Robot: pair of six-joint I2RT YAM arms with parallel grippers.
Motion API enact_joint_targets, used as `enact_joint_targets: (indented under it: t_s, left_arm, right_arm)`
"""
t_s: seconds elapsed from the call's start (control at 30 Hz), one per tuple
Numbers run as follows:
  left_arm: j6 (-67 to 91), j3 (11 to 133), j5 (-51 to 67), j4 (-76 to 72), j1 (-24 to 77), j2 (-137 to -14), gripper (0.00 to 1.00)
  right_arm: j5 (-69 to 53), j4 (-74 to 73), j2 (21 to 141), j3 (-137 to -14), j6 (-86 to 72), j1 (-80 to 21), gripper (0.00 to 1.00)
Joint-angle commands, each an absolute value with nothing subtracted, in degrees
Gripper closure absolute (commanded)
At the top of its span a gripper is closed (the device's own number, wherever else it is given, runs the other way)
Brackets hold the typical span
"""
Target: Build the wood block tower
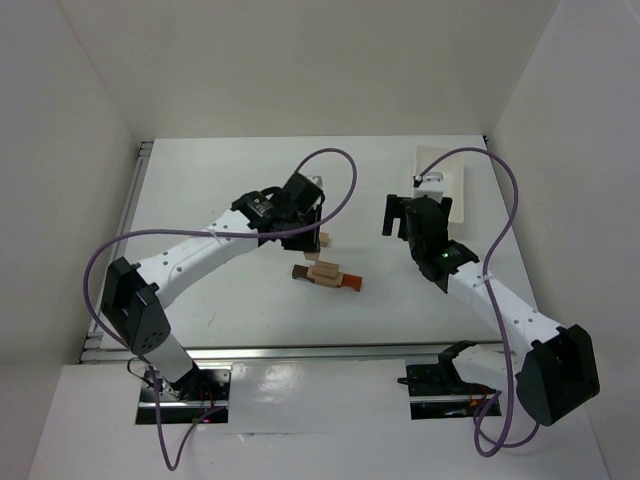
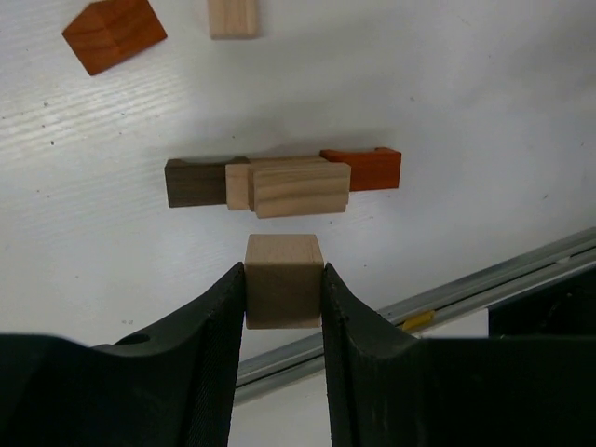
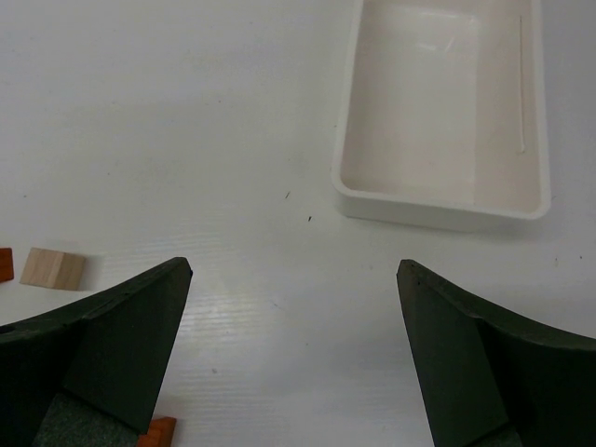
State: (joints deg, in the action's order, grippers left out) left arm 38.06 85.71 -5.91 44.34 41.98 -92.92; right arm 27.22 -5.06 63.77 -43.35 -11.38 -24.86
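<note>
Cube (image 2: 284, 296) sat pinched in the left pincer (image 2: 283, 279), just short of the crosswise-lying stack (image 2: 289, 183); right pincer (image 3: 293, 275) stood spread, farther off.

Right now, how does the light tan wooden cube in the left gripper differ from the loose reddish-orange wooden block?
The light tan wooden cube is pale; the reddish-orange wooden block is darker. The cube is pinched in the left gripper; the block lies free. Both are small wood pieces.
</note>
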Motion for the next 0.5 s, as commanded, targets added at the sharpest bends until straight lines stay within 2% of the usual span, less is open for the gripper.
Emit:
enact_joint_targets:
  t_s: [0.0, 0.27, 0.47]
  left_arm:
    - [45.07, 84.29, -8.34, 45.35, 44.46, -92.11, 1.0]
    - [53.52, 83.41, -15.2, 44.74, 47.81, -94.39, 1.0]
    - [54.05, 86.39, -17.13, 44.55, 47.81, -97.9, 1.0]
  right_arm:
    - [29.0, -5.71, 64.34, -43.32, -13.54, -24.52, 0.0]
    - [27.77, -5.1, 63.29, -42.71, -13.54, -24.52, 0.0]
    - [27.07, -4.57, 63.9, -42.19, -13.54, -24.52, 0.0]
